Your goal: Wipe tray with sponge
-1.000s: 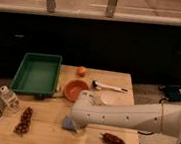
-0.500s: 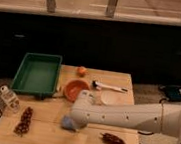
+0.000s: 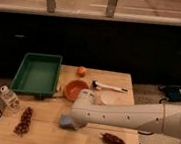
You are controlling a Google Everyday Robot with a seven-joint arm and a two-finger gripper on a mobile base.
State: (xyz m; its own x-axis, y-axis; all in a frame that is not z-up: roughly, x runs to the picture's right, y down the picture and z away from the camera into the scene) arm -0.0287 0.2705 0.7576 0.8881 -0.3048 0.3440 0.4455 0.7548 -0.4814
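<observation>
The green tray (image 3: pixel 37 74) sits at the back left of the wooden table. The blue-grey sponge (image 3: pixel 66 122) lies on the table near the front middle, well to the right and in front of the tray. My white arm reaches in from the right, and my gripper (image 3: pixel 73 119) is right at the sponge, over its right side. The end of the arm hides the fingers.
An orange bowl (image 3: pixel 76 89) stands just right of the tray, with a small orange fruit (image 3: pixel 81 71) behind it. A white-handled tool (image 3: pixel 109 87) and a pale disc (image 3: pixel 109 97) lie to the right. A dark red chilli (image 3: pixel 113 139), a brown cluster (image 3: pixel 24 121) and a small bottle (image 3: pixel 9 95) lie at the front.
My arm's end has barely moved and is still at the sponge. The sponge has shifted slightly left. Nothing else has moved.
</observation>
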